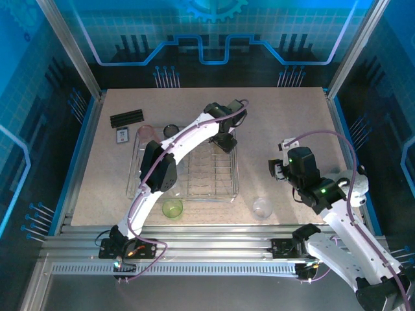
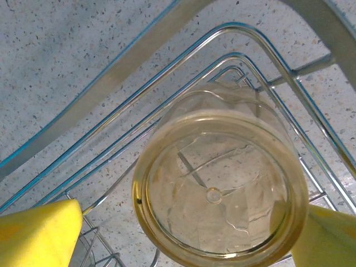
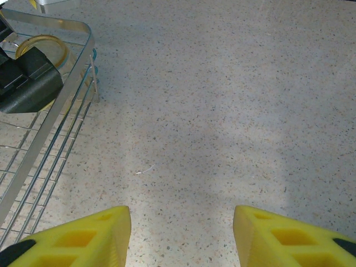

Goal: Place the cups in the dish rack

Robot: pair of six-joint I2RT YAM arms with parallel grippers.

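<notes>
The amber cup [image 2: 217, 194] stands inside the rack [image 1: 214, 184], in the corner that faces the tabletop's far right. Its round base with a centre nub faces the left wrist camera; I cannot tell for sure whether it is upside down. The left hand [image 1: 225, 141] hangs directly over it, released. One finger [image 2: 39, 236] is well clear of the cup wall, and the other is just beside it, perhaps touching. The step in hand looks like the end of a placement: cup set down and let go.

A green cup [image 1: 172, 208] sits on the tabletop just off the rack's near side. A clear cup [image 1: 262, 207] sits by the near edge, right of the rack. A pink cup [image 1: 145, 133] and a grey cup [image 1: 171, 130] are at the rack's far side, but I cannot tell whether they are in it or just outside. The right hand [image 3: 181, 233] hovers over bare tabletop [image 3: 222, 111] right of the rack, spread and empty.

The next move, as I judge it, is to lift the left hand straight up so neither finger tips the cup, then fetch another. The clear cup lies nearest the right hand, and the green one is nearer the left arm's base.
</notes>
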